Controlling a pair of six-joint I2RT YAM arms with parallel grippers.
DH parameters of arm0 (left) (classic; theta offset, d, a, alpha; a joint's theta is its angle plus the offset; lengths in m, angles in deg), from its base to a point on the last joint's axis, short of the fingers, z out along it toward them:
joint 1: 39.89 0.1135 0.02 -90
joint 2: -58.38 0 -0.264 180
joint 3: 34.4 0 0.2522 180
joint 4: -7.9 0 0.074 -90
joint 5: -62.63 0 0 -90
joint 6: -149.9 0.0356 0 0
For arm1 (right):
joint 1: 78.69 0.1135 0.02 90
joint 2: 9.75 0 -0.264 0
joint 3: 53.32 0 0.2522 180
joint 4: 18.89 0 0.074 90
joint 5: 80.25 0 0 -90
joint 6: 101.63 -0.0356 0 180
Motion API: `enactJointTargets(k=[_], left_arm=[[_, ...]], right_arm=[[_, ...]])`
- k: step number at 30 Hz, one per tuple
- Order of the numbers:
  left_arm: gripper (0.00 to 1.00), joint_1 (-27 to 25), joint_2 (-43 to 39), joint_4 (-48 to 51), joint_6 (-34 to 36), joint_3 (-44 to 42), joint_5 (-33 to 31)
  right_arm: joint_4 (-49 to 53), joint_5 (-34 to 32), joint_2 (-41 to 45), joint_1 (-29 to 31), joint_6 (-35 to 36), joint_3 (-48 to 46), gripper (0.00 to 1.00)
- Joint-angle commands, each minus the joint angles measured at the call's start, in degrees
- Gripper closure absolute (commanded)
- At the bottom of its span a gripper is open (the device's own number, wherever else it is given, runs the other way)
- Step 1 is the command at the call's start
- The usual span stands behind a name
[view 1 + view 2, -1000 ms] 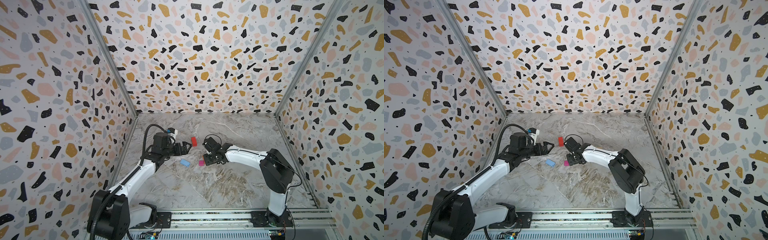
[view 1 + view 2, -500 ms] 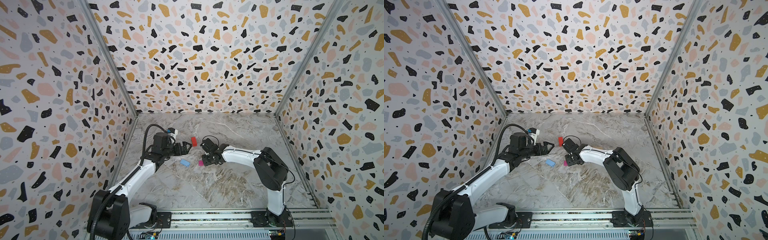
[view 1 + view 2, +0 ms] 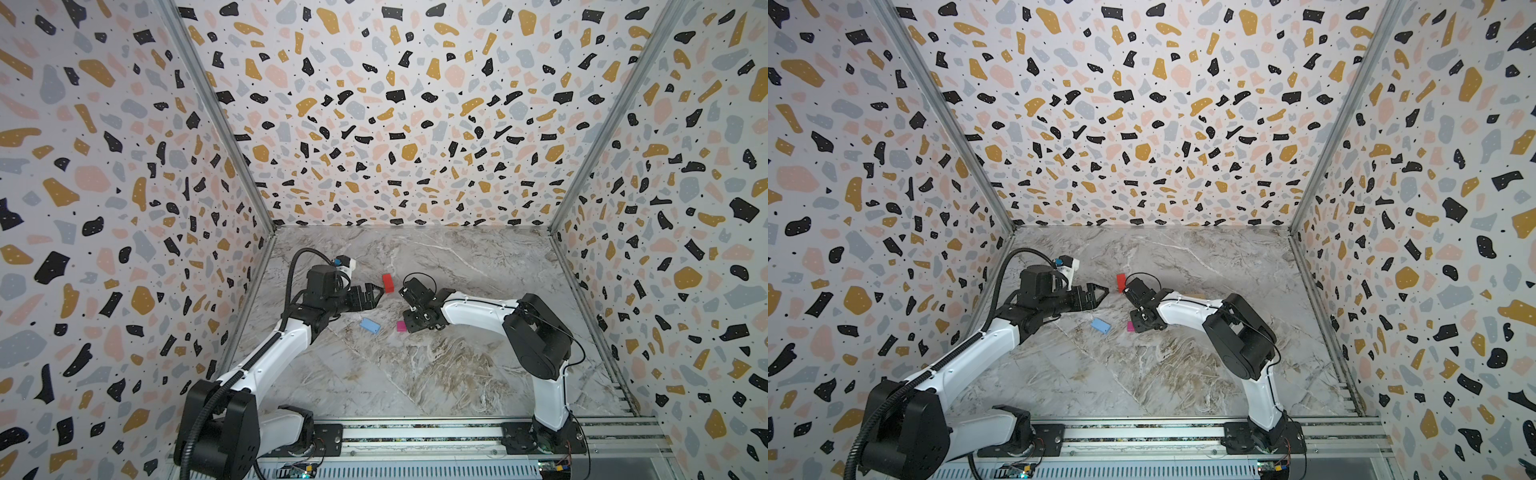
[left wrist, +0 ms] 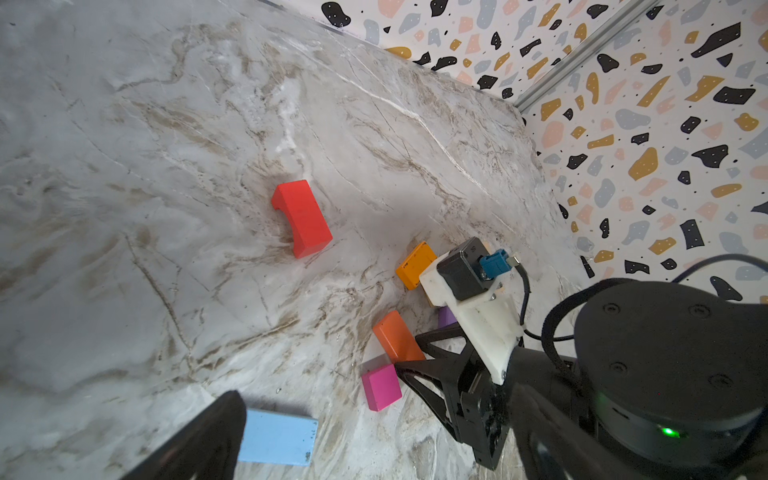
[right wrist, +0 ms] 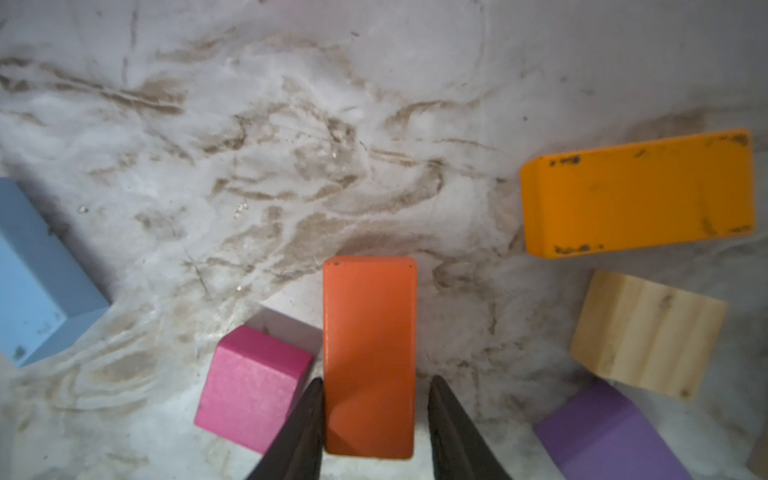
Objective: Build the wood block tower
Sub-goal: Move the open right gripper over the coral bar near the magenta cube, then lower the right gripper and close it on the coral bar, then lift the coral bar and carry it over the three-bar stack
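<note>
— Marble-look table (image 3: 415, 374) boxed by terrazzo-print walls (image 3: 395, 124) is logged. What is changed against a second ago?
— Elbow of the right arm (image 3: 536, 336) is seen shifted toward the table's left edge, forearm folded tighter. The right gripper (image 5: 376, 378) is kept over the same cluster. The left arm (image 3: 291, 345) and the wood blocks (image 3: 370, 325) seen in both top views are unmoved.
— Claw states?
— On the right, jaws are narrow, set either side of the orange-red bar (image 5: 370, 332). One finger (image 5: 307, 428) is pressed to it and a sliver of marble is seen at the other, so no clamp is confirmed. The left gripper (image 3: 376, 291) is held just short of the red arch-cut block (image 4: 301, 218), jaws wide, nothing carried.
— How are the wood blocks described and placed?
— All are laid singly on the table, grouped mid-depth, left of centre. The red arch-cut block is nearest the far edge, the light blue bar (image 4: 278, 436) nearest the left edge. The magenta cube (image 5: 253, 386) is just beside the orange-red bar. The amber bar (image 5: 636, 191), scuffed at its edges, a tan block (image 5: 648, 332) and the purple block (image 5: 606, 436) are lying close by the right gripper.
— Counts?
— Eight blocks are counted, two of them tan. Two arms, two grippers.
</note>
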Motion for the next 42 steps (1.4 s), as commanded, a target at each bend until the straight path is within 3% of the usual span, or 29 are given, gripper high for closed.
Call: enactJointTargets(k=[1, 16, 42], left_arm=[[0.0, 0.3, -0.6, -2.1, -0.3, -0.5, 0.6], [0.0, 0.2, -0.4, -1.8, -0.3, -0.5, 0.6], [0.0, 0.2, 0.1, -2.1, -0.4, -0.6, 0.9]], right_arm=[[0.8, -1.3, -0.1, 0.3, -0.2, 2.1, 0.6], [1.8, -3.6, 3.2, 0.3, -0.5, 2.1, 0.71], [4.8, -5.7, 15.3, -6.7, 0.8, -3.6, 0.72]])
